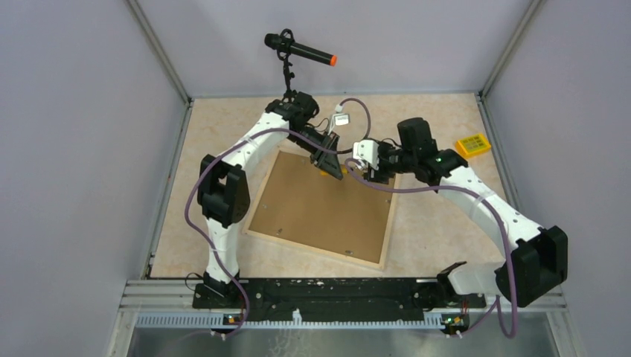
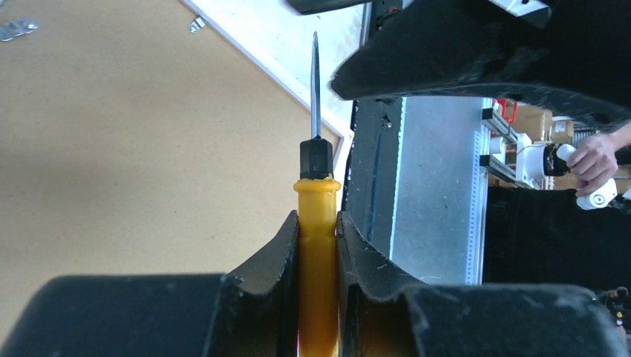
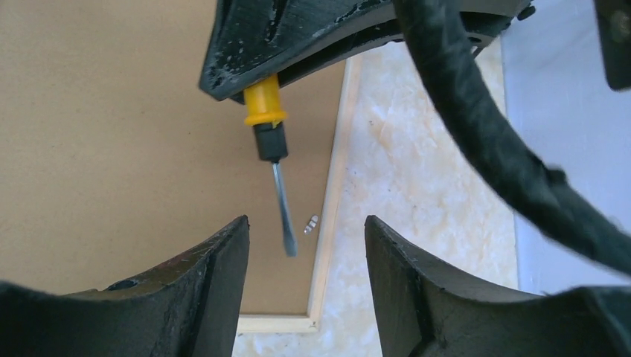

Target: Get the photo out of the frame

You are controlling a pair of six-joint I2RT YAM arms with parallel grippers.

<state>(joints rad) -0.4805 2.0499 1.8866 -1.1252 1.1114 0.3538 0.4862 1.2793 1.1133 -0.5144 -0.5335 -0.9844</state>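
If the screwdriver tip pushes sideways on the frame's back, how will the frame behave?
Likely rigid: the frame lies flat, its hardboard back and wood sides unbowed. It probably slides or pivots rather than tips, resting unclamped on the smooth table. The screwdriver tip may skate across the plain back.

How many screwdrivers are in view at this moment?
1. The yellow-handled screwdriver is clamped in the left gripper, with its blade over the brown back of the frame, near one edge. No other shows, though more could be hidden from view.
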